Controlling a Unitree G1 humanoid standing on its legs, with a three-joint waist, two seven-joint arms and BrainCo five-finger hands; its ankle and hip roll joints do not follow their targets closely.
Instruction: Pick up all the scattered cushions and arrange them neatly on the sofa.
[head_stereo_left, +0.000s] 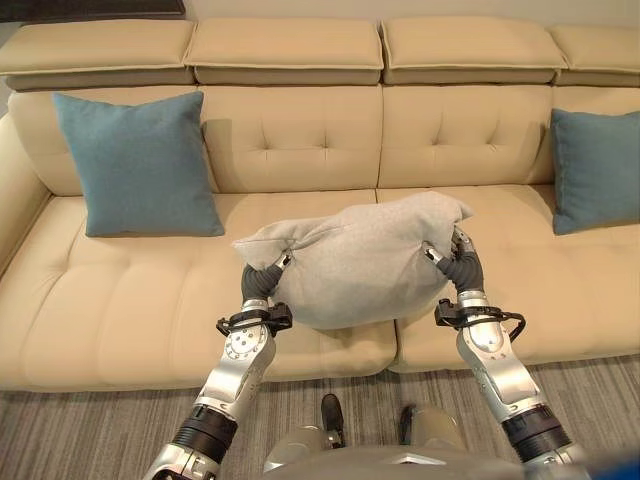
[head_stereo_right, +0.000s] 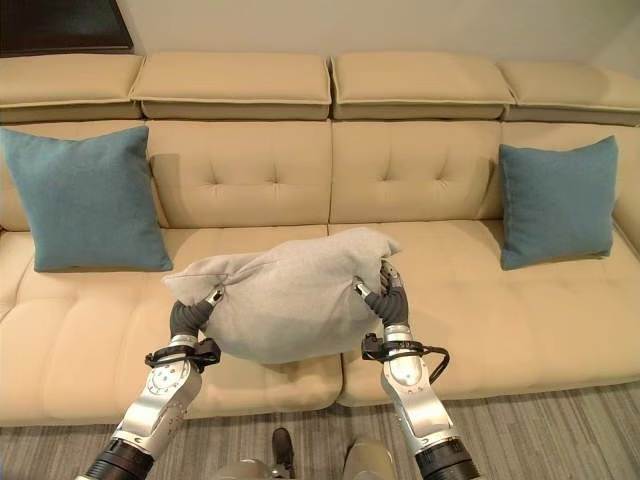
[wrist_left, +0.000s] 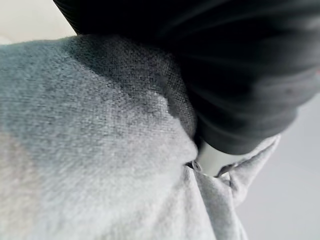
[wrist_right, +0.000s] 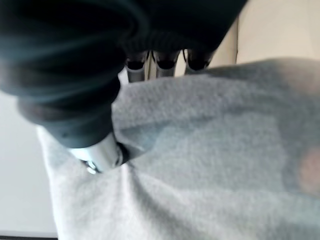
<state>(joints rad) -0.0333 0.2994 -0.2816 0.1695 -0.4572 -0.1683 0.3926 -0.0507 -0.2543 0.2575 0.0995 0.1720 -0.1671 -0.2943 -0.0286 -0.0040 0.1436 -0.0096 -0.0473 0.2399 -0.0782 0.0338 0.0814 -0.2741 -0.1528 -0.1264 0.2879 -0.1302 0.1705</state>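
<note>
So the biggest thing in front of me is the long beige tufted leather sofa (head_stereo_left: 130, 310), and its far ends run off both sides of what I can see. Along the bottom there's a strip of grey striped carpet floor (head_stereo_left: 90, 430).

Next down in size, the grey fuzzy fabric cushion (head_stereo_left: 360, 260) is the one I've got. It's up off the seat, over the middle of the sofa near the front edge, squeezed between my two hands so it bulges and two corners stick out. My left hand (head_stereo_left: 262, 280) is pushed into its left side and my right hand (head_stereo_left: 462, 262) into its right side.

Then the two teal square fabric cushions: one (head_stereo_left: 138, 165) stands leaning on the backrest at the left end, the other (head_stereo_right: 556, 203) does the same at the right end, partly cut off in my left eye.

My left fingers are mostly buried in the fabric; from the wrist I get the dark cover and a bit of silver, so I can't tell how they're set. My right fingers (wrist_right: 165, 62) go over the cushion's edge and the thumb digs into a crease, so that hand is clamped on it.

No labels or writing I can read anywhere.
</note>
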